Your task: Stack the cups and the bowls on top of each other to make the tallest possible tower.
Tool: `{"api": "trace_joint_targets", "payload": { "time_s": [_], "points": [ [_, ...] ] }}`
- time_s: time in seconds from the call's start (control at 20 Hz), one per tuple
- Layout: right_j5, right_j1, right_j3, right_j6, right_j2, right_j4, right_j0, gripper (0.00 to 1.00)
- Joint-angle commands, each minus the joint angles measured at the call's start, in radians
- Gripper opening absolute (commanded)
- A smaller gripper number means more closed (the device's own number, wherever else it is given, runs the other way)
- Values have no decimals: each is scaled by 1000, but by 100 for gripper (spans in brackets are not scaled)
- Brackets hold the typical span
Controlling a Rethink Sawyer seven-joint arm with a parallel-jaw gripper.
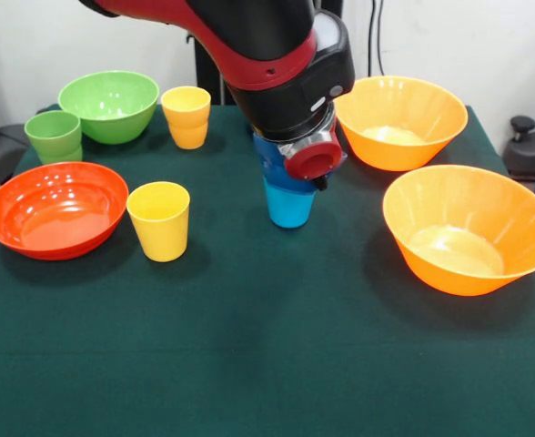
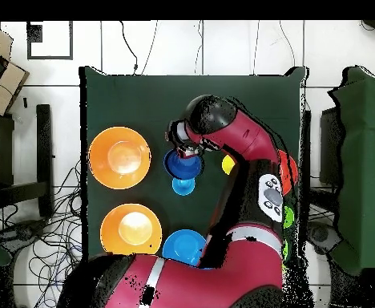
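Observation:
My gripper (image 1: 292, 151) comes down at the table's middle onto a small dark blue bowl (image 1: 271, 162), with the wrist hiding its tip. The bowl sits over only the edge of an upright light blue cup (image 1: 290, 206); whether it rests on the cup I cannot tell. From overhead the dark blue bowl (image 2: 184, 165) and light blue cup (image 2: 183, 186) show beside the gripper (image 2: 183, 151). A light blue bowl (image 2: 183, 246) lies near the arm's base. The red-orange bowl (image 1: 56, 209), two yellow cups (image 1: 159, 220) (image 1: 186, 116), green cup (image 1: 54, 137) and green bowl (image 1: 109, 105) stand at the left.
Two large orange bowls (image 1: 399, 121) (image 1: 469, 228) stand at the right, seen overhead as orange bowls (image 2: 120, 157) (image 2: 131, 228). The arm (image 2: 247, 152) covers most of the red-orange bowl (image 2: 288, 170) and the green pieces from above. Dark green cloth (image 1: 267, 364) covers the table.

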Motion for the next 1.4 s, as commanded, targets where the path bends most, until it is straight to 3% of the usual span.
{"api": "trace_joint_targets", "payload": {
  "time_s": [0.05,1.4],
  "points": [
    [31,37,34,39,128,17,-27,0],
    [92,27,50,58,178,59,-51,0]
  ]
}}
